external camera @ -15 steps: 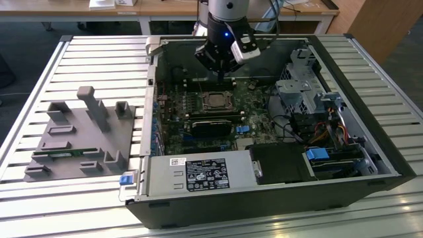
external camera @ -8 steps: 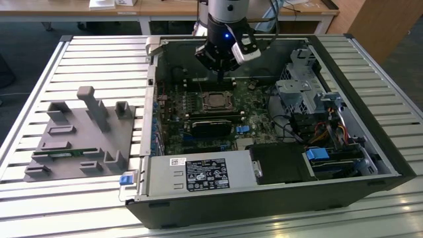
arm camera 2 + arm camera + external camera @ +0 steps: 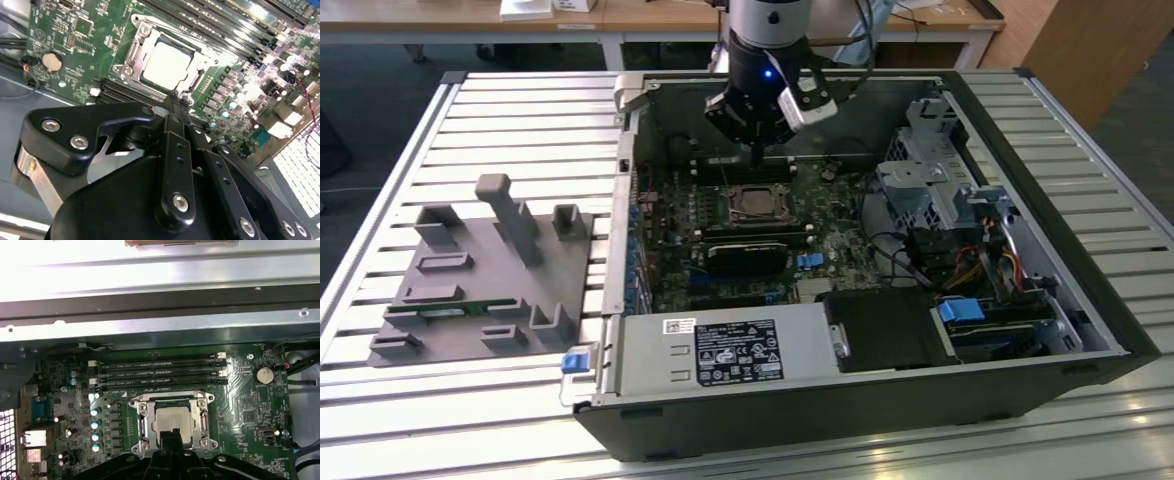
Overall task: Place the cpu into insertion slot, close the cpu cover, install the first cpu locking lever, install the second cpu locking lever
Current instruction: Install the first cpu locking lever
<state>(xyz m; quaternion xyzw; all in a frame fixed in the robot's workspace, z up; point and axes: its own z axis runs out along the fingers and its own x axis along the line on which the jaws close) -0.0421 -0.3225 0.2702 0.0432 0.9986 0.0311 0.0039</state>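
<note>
The cpu (image 3: 172,421) (image 3: 166,64), a pale silver square chip, lies in the insertion slot (image 3: 207,442) on the green motherboard (image 3: 250,410). The cpu cover (image 3: 141,421) (image 3: 131,56), a silver frame plate, lies flat around the chip with the chip showing through its window. My gripper (image 3: 176,100) (image 3: 172,434) hovers just off one edge of the slot, its black fingers pressed together with nothing between them. In the exterior view the gripper (image 3: 761,152) hangs inside the open computer case, a little behind the cpu (image 3: 753,204).
Black memory slots (image 3: 160,372) run beside the socket. A long black card (image 3: 750,256) lies in front of it. The drive cage (image 3: 921,180) and cables (image 3: 974,260) fill the case on the exterior view's right. A grey fixture (image 3: 480,270) stands on the slatted table.
</note>
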